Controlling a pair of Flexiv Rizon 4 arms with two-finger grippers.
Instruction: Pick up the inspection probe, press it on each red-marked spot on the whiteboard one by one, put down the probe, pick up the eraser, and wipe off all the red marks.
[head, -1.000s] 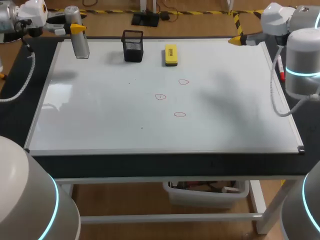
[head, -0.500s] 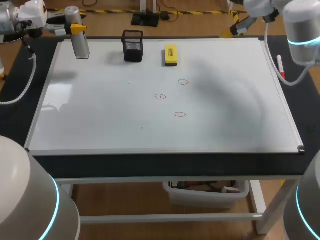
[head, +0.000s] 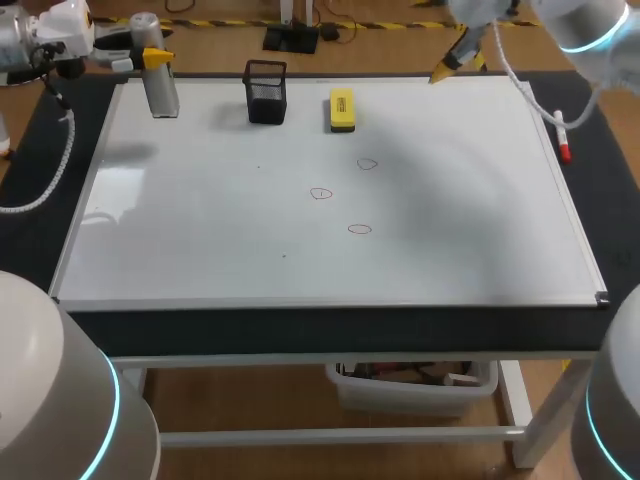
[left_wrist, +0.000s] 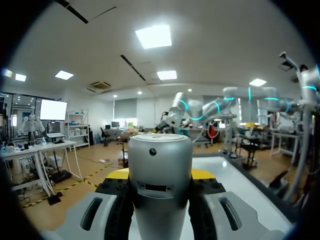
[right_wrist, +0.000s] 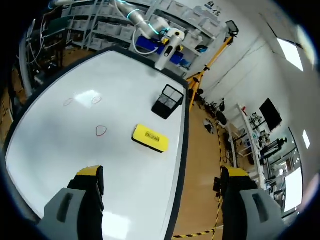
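Black mesh cup (head: 266, 91), probably a pen holder

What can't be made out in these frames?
- Left wrist view: probe fills the middle, hiding marks and eraser; its lower end is cut off by the edge.
- Head view: holder's inside too dark to tell contents.
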